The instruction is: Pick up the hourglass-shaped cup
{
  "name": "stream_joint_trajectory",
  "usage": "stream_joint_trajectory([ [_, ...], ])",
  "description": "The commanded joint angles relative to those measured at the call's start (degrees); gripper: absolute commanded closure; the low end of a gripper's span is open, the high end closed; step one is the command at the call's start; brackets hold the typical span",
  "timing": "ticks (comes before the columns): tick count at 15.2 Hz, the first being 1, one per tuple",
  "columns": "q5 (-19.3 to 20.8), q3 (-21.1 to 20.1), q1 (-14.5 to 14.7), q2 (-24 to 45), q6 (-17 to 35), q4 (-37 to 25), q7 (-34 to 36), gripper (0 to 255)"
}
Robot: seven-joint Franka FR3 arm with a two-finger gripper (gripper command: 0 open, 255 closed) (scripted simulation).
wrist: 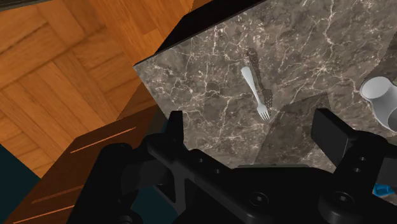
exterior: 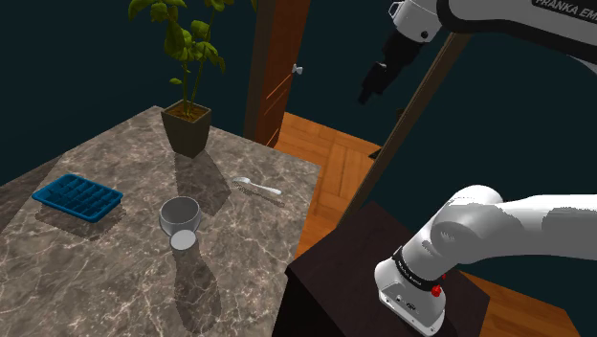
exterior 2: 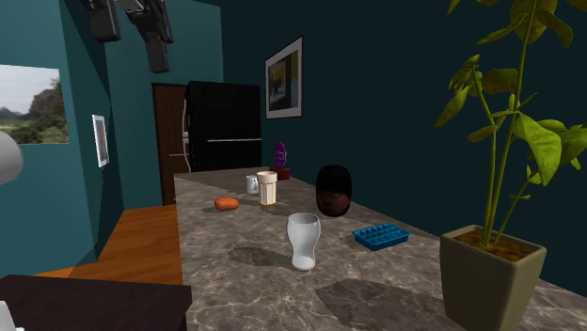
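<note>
On counter [exterior: 96,278], white waisted cup [exterior 2: 303,241]

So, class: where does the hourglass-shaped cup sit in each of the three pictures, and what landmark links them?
Shoulder view: white cup mid-counter, right of the blue ice tray.
Second exterior view: cup near centre, left of the tray.
Wrist view: cup past the fork, outside the hand's open fingers.
Shared landmark: the marble counter.

Cut-off lettering "FRANKA EM" on the white arm [exterior: 521,27].
</note>
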State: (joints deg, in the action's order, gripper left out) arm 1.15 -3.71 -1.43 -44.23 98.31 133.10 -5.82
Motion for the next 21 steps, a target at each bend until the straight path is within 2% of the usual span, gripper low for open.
stream_joint_trajectory([
  [1, 0.0, 0.0, 0.0, 0.0, 0.0, 0.0, 0.0, 0],
  [13, -3.3, -11.6, 3.1, 12.7, 16.6, 4.5, 11.2, 0],
  [21, -0.9, -19.7, 3.3, 26.3, 26.8, 1.8, 20.3, 0],
])
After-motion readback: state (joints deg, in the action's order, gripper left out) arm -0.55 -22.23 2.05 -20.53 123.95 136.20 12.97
